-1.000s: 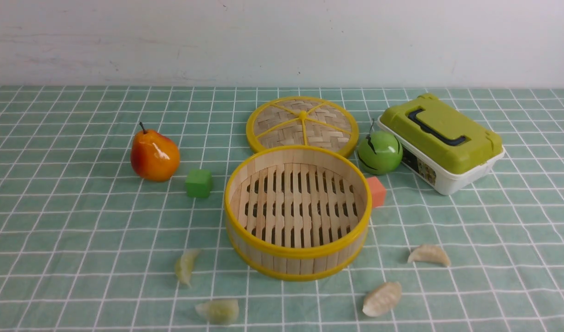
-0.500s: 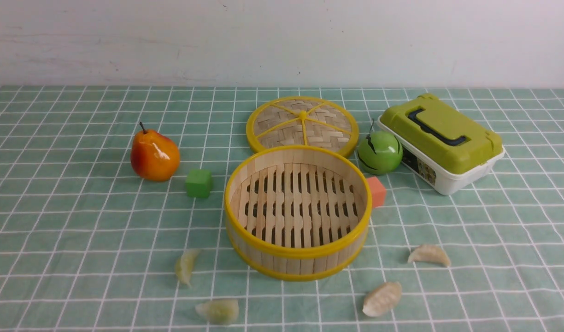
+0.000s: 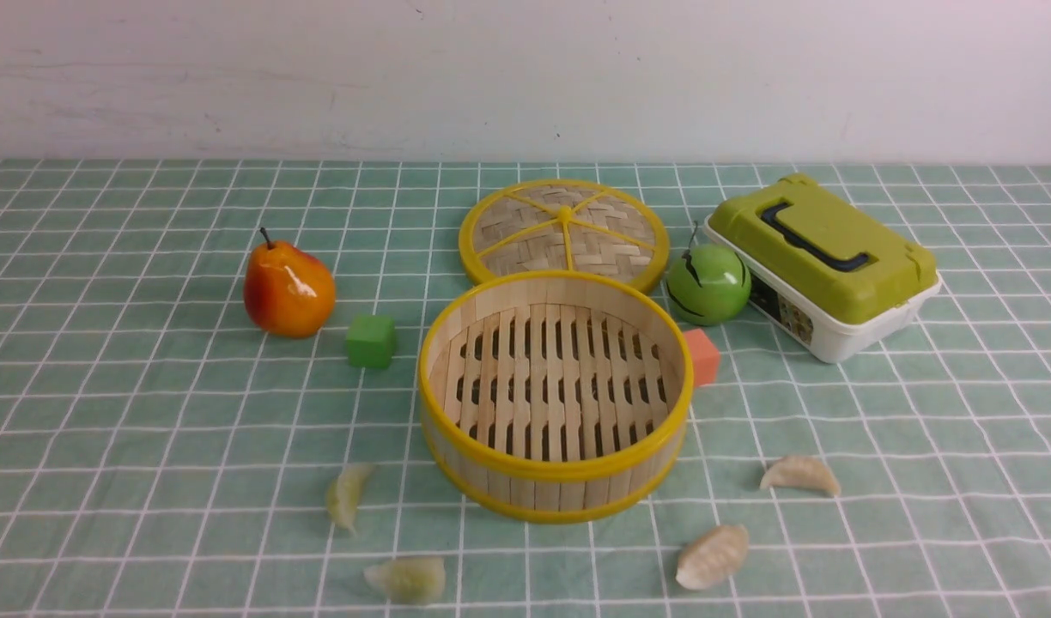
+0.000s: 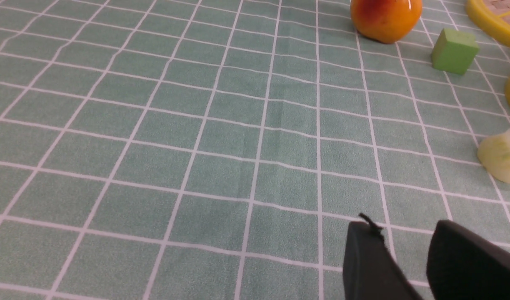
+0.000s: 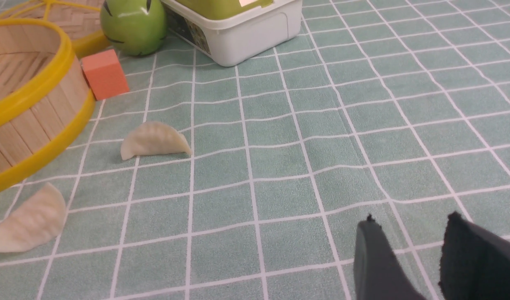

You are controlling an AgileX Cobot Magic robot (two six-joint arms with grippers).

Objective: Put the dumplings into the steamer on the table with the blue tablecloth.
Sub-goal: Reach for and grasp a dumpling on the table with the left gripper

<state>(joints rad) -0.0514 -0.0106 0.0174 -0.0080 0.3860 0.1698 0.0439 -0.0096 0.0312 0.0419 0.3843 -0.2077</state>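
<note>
Left pincer (image 4: 405,233) and right pincer (image 5: 411,233) stand parted, empty (approach step, I judge). Four dumplings (image 3: 712,556) lie on the desk (image 3: 148,429) beside the empty steamer (image 3: 553,485); next move needs lowering over one.

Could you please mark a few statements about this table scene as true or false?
1. All four dumplings lie on the cloth, outside the steamer. True.
2. The lid sits on the steamer. False: it lies flat on the cloth behind the steamer.
3. The orange cube is at the steamer's left. False: it is at its right; the green cube is at the left.
4. The apple stands right beside the box. True.
5. The right gripper holds a dumpling. False: its jaws stand apart with nothing between them.
</note>
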